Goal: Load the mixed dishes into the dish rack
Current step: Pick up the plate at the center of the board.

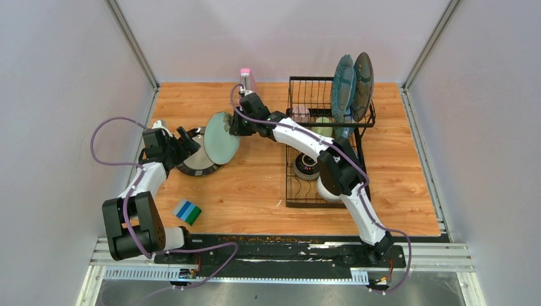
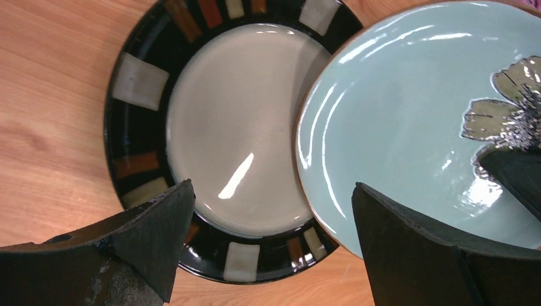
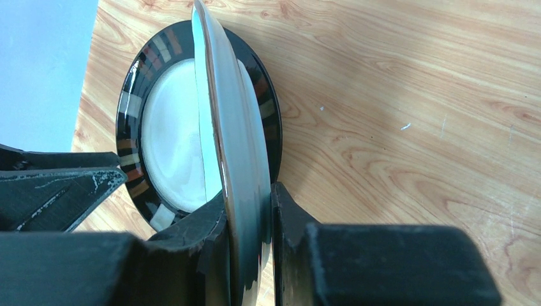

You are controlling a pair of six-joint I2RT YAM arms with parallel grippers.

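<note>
Our right pincer (image 3: 249, 245), shut on only the slick rim of the pale blue-green flowered plate (image 3: 229, 127) held on edge above the black-rimmed plate (image 3: 166, 140), well apart from the black wire dish rack (image 1: 305, 89), could let it slip, we judge; left pincer (image 2: 271, 197) gapes empty.

Four plates (image 1: 222, 137) (image 1: 196, 167) (image 1: 342, 86) (image 1: 364, 76) (two upright), two mugs (image 1: 300, 114) (image 1: 323, 125), two bowls (image 1: 306, 169) (image 1: 328, 192), one rack (image 1: 309, 89), one metronome (image 1: 246, 79), one block (image 1: 188, 212).

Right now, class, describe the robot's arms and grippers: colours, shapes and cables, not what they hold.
The left arm and right arm have white shells and black joints; a purple cable loops along each. The left gripper and right gripper are black, with wedge-shaped, scuffed fingers.
</note>
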